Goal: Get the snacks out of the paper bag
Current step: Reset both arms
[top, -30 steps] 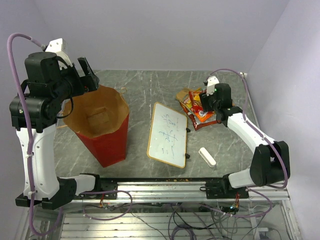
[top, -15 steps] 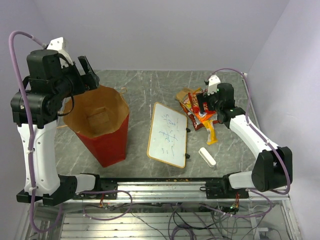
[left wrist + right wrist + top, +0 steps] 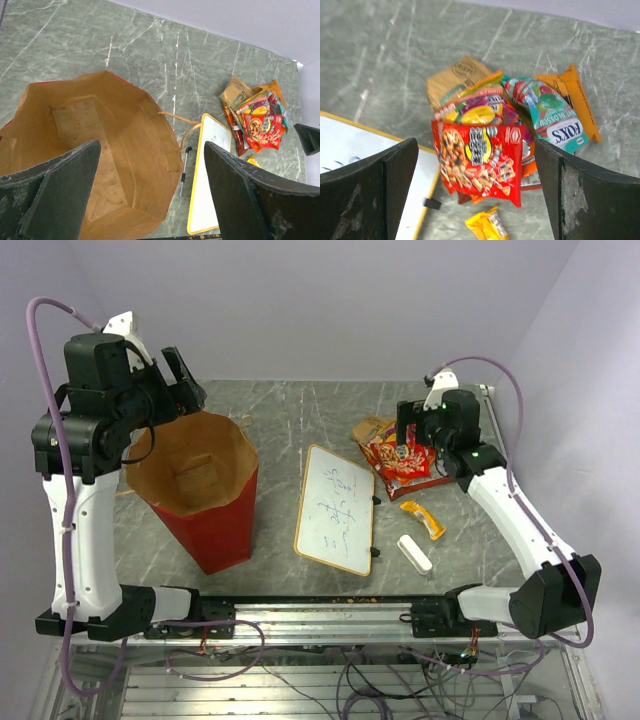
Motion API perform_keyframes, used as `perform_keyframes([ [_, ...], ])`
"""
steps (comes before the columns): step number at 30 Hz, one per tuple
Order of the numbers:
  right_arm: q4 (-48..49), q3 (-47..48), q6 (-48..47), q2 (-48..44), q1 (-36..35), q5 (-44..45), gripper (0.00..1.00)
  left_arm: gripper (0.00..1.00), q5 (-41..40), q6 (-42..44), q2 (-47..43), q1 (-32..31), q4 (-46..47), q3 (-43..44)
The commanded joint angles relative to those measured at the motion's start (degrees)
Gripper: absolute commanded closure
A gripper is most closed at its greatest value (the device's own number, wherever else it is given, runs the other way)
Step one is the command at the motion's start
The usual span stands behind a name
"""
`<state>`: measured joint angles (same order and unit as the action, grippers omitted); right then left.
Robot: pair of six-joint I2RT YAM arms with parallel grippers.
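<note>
Right claw (image 3: 479,192), spread and empty, has lifted; yellow packet (image 3: 423,520) now lies near eraser (image 3: 414,553)

bright, even overhead light w/ soft shadows; right wrist view slightly blurred.

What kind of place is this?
Probably a robotics lab test cell: plain walls boxing in a tabletop, arms bolted to an aluminium rail with loose cables below, staged props like the paper bag.
</note>
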<state>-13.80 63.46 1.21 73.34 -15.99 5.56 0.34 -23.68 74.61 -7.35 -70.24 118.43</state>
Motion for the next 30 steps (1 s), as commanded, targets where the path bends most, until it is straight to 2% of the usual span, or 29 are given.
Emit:
perform_keyframes([
  [1,-9.4,8.5,10.1,-2.2,-0.3,-1.7,0.0,0.05,2.3,-1.4,1.0,-0.5,2.8,2.5],
  [7,-18.8,17.9,18.8,-8.4,-0.3,2.2,0.0,0.04,-1.5,-2.9,-2.6,-0.5,6.8,-0.9],
  [14,-26.9,32.5,16.8,-13.2,-0.3,5.7,0.0,0.0,-8.8,-2.4,-4.8,-0.5,10.9,2.8],
  [21,-26.0,37.7,18.7,-16.1,-0.3,8.1,0.0,0.01,-13.9,-2.5,-7.5,-0.5,13.5,3.8],
  [26,-29.6,44.1,18.4,-14.0,-0.3,11.9,0.0,0.01,-17.0,-0.8,-7.8,-0.5,13.4,5.7],
  [30,-30.2,45.2,17.3,-13.6,-0.3,13.4,0.0,0.01,-17.8,-0.4,-7.6,-0.5,12.7,6.6],
])
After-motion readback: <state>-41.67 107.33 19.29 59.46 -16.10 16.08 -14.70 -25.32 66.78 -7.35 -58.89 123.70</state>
